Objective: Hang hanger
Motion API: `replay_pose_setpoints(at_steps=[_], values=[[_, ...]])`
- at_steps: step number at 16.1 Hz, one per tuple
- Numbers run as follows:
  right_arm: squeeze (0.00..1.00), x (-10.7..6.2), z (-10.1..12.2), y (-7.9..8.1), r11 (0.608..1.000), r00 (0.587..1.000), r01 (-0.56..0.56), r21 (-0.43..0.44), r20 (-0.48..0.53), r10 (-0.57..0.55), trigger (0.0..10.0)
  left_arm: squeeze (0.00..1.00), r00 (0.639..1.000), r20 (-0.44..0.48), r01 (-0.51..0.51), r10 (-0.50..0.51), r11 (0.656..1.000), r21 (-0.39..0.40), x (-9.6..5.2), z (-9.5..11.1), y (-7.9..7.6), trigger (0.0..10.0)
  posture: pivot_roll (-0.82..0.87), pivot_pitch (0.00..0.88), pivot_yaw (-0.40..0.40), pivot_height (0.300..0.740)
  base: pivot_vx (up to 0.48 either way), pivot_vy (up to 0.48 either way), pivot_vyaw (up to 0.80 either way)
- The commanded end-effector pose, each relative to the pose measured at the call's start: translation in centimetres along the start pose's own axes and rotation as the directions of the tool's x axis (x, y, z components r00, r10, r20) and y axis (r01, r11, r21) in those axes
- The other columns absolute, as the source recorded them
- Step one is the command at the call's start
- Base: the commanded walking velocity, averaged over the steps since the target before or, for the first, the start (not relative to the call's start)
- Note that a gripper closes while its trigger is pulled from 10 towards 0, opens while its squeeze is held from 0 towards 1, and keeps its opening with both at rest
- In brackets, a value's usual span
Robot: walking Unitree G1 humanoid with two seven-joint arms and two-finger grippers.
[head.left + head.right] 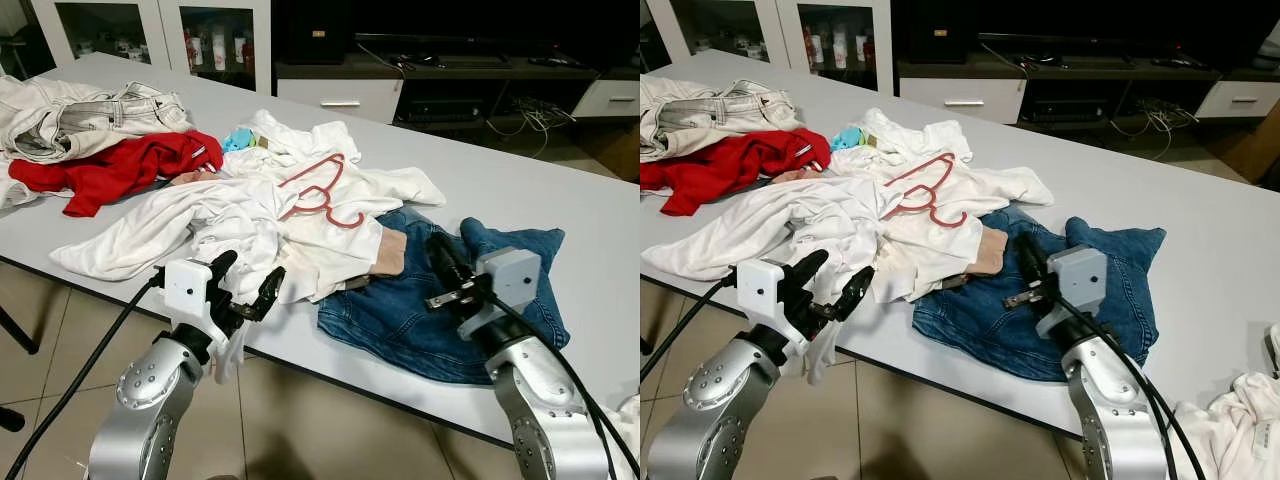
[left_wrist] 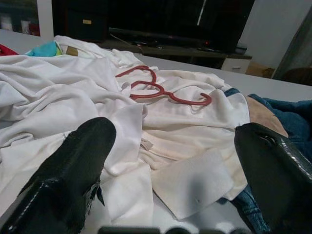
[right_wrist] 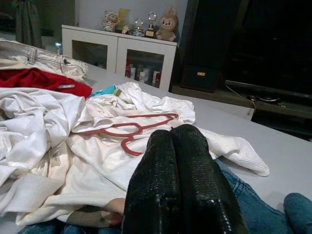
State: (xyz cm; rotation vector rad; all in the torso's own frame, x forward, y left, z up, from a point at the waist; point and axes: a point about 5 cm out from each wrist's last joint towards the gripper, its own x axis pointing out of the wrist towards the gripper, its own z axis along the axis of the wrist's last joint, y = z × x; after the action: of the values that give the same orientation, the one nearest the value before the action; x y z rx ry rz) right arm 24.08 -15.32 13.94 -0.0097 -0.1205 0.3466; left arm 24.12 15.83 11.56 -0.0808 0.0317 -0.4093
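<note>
The thin red plastic hanger (image 1: 322,190) lies flat on my crumpled white shirt (image 1: 250,225) on the grey table (image 1: 560,200). My left gripper (image 1: 247,281) hovers at the shirt's near edge, fingers spread, empty. My right gripper (image 1: 440,250) rests over blue denim jeans (image 1: 420,320), fingers pressed together, holding nothing.

The right hand (image 3: 180,146), fingers pressed together, hovers over jeans (image 3: 253,200), facing a red hanger (image 3: 127,130) on white clothes (image 3: 73,165).
</note>
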Motion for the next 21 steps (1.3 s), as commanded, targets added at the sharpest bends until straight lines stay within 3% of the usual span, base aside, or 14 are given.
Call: replay_pose_setpoints(at_steps=[1,7,13,21], values=[[0.00,0.1,0.5,-0.1,1.000,1.000,-0.001,-0.023,0.007,0.002,10.0,0.00,1.000,0.020,0.020,-0.020,1.000,0.016,0.0,0.5,-0.4,10.0,0.06,0.000,-0.071,0.740,0.000,0.000,0.00],[0.00,0.6,0.1,0.8,1.000,1.000,-0.006,0.005,0.022,0.006,10.0,0.00,0.997,0.073,0.008,-0.016,0.994,0.111,-0.1,2.0,0.0,10.0,0.19,0.000,-0.113,0.740,0.000,0.000,0.00],[0.00,2.4,0.9,0.1,0.999,0.998,-0.046,-0.022,0.041,0.047,10.0,0.00,0.993,0.106,-0.055,0.045,0.994,0.096,-0.4,1.9,-0.7,10.0,0.26,0.000,-0.187,0.740,0.000,0.000,0.00],[0.00,2.4,0.4,0.2,0.998,0.998,-0.067,-0.010,0.022,0.067,10.0,0.00,0.994,0.099,-0.064,0.054,0.993,0.098,-0.7,1.9,-0.9,10.0,0.26,0.000,-0.179,0.740,0.000,0.000,0.00]])
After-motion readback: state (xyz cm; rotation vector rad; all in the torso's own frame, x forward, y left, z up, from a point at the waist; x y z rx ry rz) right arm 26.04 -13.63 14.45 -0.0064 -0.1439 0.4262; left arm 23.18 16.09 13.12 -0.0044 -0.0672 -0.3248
